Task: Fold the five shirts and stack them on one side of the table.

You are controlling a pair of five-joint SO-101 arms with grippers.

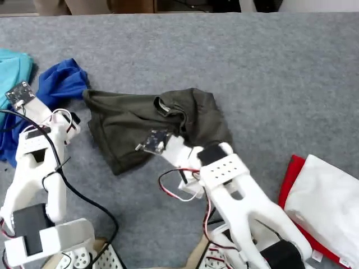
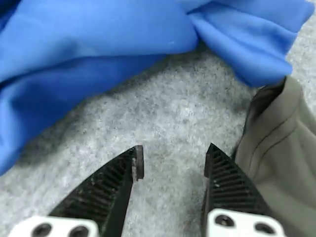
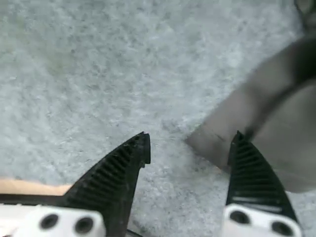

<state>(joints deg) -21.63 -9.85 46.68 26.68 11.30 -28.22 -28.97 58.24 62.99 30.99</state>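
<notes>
1. Grey felt-covered table (image 1: pixel 269 61): it carries every item below.
2. Dark olive-green cotton shirt (image 1: pixel 129 120), the landmark: crumpled and unfolded, spread near the table's middle, with part of the collar turned up.
3. White folded shirt (image 1: pixel 331 207): well apart from the olive shirt on the right arm's side, at the table's near edge.
4. Bright blue shirt (image 1: pixel 61 81): bunched just beside the olive shirt's far corner on the left arm's side. In the left wrist view the two cloths almost meet.
5. Red shirt (image 1: pixel 293 174): under the white one, its edge showing on the side toward the olive shirt.
6. Teal shirt (image 1: pixel 12 70): beyond the blue shirt, farther from the olive shirt.
7. Right gripper (image 3: pixel 191 148): at the olive shirt's near edge, released, jaws spread. A corner of the olive cloth lies between them, close to one finger.
8. Left gripper (image 2: pixel 175 163): released, jaws apart over bare felt, with the olive shirt's hem just beside one finger and the blue shirt ahead.
</notes>
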